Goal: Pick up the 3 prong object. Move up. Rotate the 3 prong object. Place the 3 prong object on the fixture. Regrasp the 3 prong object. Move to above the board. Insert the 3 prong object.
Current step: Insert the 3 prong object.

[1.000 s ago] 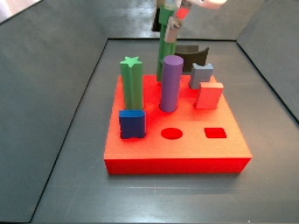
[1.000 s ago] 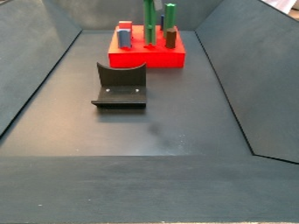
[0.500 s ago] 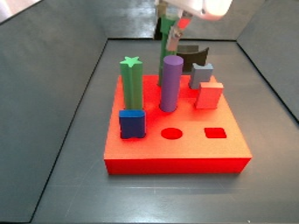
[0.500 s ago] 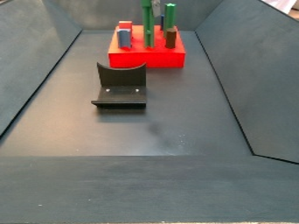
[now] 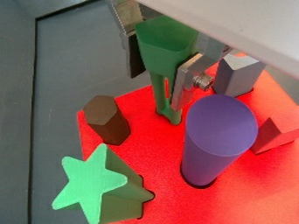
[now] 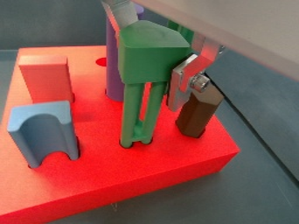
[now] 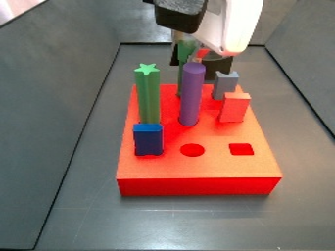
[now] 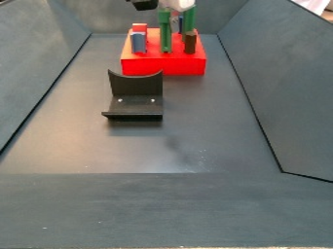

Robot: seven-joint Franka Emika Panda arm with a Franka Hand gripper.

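My gripper [image 5: 162, 70] [image 6: 149, 74] is shut on the upper part of the 3 prong object [image 5: 163, 83] [image 6: 142, 92], a green bar held upright. Its lower end meets the top face of the red board [image 5: 140, 149] [image 6: 117, 179] between the brown hexagonal peg [image 5: 105, 118] [image 6: 197, 109] and the purple cylinder [image 5: 216, 131]. How deep it sits I cannot tell. In both side views the gripper [image 7: 191, 41] [image 8: 169, 10] hangs over the board with the bar [image 7: 187, 51] [image 8: 166, 31] under it. The fixture [image 8: 134, 95] stands apart on the floor.
On the board stand a green star post [image 7: 148, 93] [image 5: 100, 179], a blue cube [image 7: 148, 137], a red block [image 7: 234, 103] [image 6: 45, 74] and a grey-blue arched block [image 6: 41, 131] [image 7: 228, 83]. Round and square holes [image 7: 193, 150] lie near its front edge. Dark walls ring the floor.
The gripper has come down over the board with the green bar, so its white body now fills the top of a side view. The bar's lower end has dropped to the board.
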